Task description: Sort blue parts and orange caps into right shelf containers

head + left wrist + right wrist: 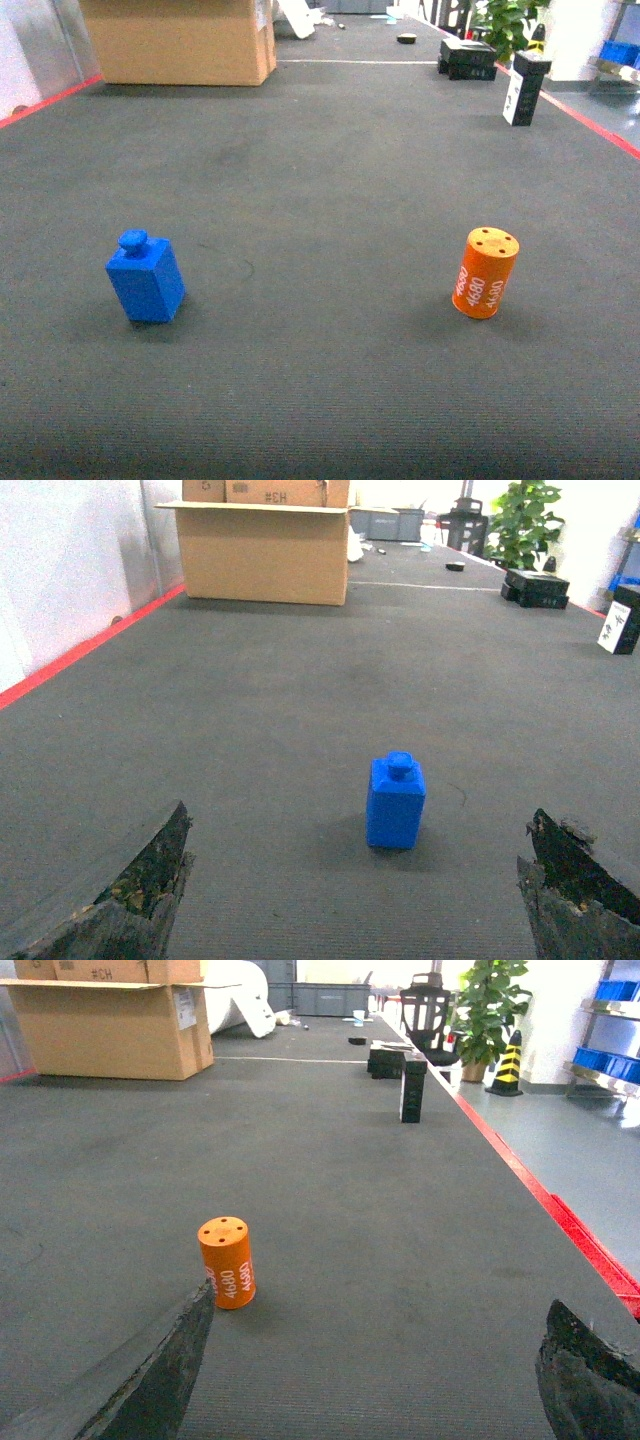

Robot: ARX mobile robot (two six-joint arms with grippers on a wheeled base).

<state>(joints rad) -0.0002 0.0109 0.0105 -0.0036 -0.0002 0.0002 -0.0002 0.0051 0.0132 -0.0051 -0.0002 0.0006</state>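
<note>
A blue part [147, 278], a small block with a knob on top, stands on the dark carpet at the left. An orange cap [485, 272], a cylinder printed 4680, stands at the right. Neither gripper shows in the head view. My left gripper [358, 815] is open, and the blue part [396, 802] stands a little ahead between its fingers, untouched. The right gripper [380, 1292] is open too, with the orange cap [227, 1260] just beyond its left fingertip [190, 1340]. Blue right shelf containers [612, 990] sit on a metal rack far to the right.
A big cardboard box [180, 40] stands at the back left. Black cases [468, 58] and an upright black-and-white box [524, 88] stand at the back right. Red tape [605, 128] edges the carpet. A plant [487, 1005] and a striped cone [510, 1060] lie beyond.
</note>
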